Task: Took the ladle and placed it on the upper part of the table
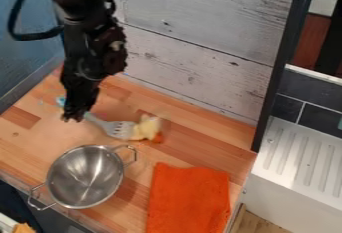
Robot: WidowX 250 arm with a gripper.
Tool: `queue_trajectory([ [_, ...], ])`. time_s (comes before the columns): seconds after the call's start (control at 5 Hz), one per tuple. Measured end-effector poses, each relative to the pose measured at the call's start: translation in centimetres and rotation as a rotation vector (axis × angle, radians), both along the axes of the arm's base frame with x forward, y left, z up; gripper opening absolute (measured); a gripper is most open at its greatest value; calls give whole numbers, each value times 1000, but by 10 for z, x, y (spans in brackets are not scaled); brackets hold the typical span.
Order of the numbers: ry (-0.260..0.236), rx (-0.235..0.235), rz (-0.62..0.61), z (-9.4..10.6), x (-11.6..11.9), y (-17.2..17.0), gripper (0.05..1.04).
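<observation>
- In the camera view, the gripper hangs at nine o'clock, over the handle of the slotted spatula; whether it is spread, narrowed or holding that handle cannot be told.
- The spatula, the task's ladle, lies toward eight o'clock on the wooden tabletop, its blue handle end at about ten o'clock from its grey head.
- A soft-looking yellow-and-orange toy adjoins the head at three o'clock.
- The two-handled metal pot sits between seven and eight o'clock, its handles at two and eight.
- The orange cloth lies flat at six o'clock.
</observation>
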State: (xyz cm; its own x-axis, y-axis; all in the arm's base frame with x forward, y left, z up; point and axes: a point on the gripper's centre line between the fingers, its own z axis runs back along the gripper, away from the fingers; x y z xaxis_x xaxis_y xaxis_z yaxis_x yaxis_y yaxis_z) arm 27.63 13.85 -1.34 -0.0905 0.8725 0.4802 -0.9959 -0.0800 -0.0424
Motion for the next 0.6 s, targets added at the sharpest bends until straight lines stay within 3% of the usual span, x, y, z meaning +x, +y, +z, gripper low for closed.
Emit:
queue_trajectory([
  [0.2,-27,-10,-50,2,15,-17,325],
  [0.4,-69,-63,-116,0,34,-38,325],
  [0.6,-81,-87,-195,2,50,-62,325],
])
